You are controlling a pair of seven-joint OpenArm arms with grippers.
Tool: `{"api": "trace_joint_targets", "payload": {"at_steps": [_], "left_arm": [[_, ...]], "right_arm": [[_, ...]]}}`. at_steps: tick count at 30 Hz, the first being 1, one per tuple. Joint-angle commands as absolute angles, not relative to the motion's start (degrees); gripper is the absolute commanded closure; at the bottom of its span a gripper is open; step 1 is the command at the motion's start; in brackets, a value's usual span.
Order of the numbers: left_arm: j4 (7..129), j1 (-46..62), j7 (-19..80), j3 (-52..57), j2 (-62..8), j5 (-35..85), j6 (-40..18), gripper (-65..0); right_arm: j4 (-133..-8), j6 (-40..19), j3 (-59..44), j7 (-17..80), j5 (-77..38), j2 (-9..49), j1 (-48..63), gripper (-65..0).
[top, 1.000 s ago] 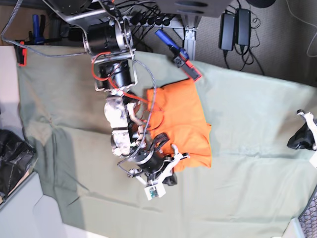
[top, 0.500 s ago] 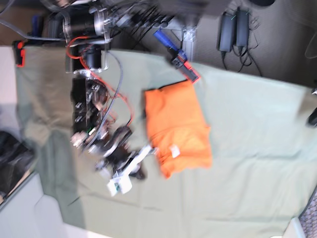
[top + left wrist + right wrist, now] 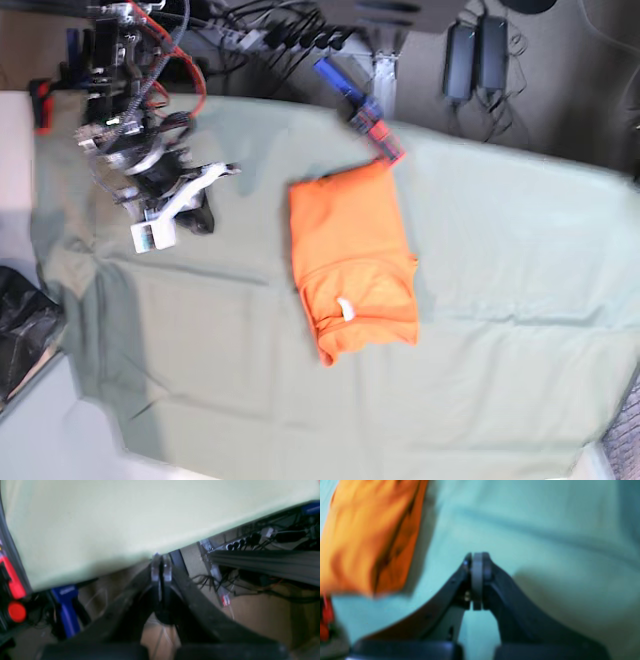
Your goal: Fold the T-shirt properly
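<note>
Right arm (image 3: 150, 170) withdrawn toward 10 o'clock, T-shirt (image 3: 352, 260) folded on grey-green cloth (image 3: 500, 330), both arms' jaws closed, empty.

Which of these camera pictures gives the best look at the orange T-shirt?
The base view: it shows the whole T-shirt lying folded on the grey-green cloth, with its white tag visible. The right wrist view catches only a blurred orange part at its left edge. The left wrist view shows none of it.
</note>
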State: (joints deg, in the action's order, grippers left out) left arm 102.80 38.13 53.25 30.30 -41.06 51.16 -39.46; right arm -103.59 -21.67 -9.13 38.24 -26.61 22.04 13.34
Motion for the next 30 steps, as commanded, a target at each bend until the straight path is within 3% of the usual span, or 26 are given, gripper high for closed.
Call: {"api": "trace_joint_targets", "payload": {"at_steps": [1, 8, 18, 21, 24, 30], "left_arm": [[103.5, 38.7, 52.2, 30.9, -42.4, 51.6, -40.0, 0.0], [103.0, 44.0, 51.3, 30.9, -38.6, 48.4, -40.0, 0.0], [91.4, 48.6, 46.2, 30.1, -31.0, 42.9, -40.0, 0.0], [86.9, 48.3, 43.0, 26.6, -30.2, 37.1, -38.9, 0.0], [82.0, 46.3, 39.7, 19.7, -30.2, 28.9, -31.9, 0.0], [68.9, 36.1, 40.1, 3.7, -28.5, 19.8, -23.9, 0.0]], "right_arm": [[-106.1, -27.1, -10.5, 36.9, -27.9, 23.3, 15.5, 0.0], [-114.0, -27.1, -15.9, 37.0, -32.1, 23.8, 32.6, 0.0], [-110.0, -27.0, -12.5, 36.9, -31.9, 23.7, 50.3, 0.0], [-105.0, -27.0, -10.9, 36.0, -30.8, 23.7, 51.2, 0.0], [-98.0, -26.8, -8.5, 33.5, -28.3, 23.7, 49.4, 0.0], [-77.9, -26.2, -1.3, 33.1, -23.7, 23.6, 39.2, 0.0]]}}
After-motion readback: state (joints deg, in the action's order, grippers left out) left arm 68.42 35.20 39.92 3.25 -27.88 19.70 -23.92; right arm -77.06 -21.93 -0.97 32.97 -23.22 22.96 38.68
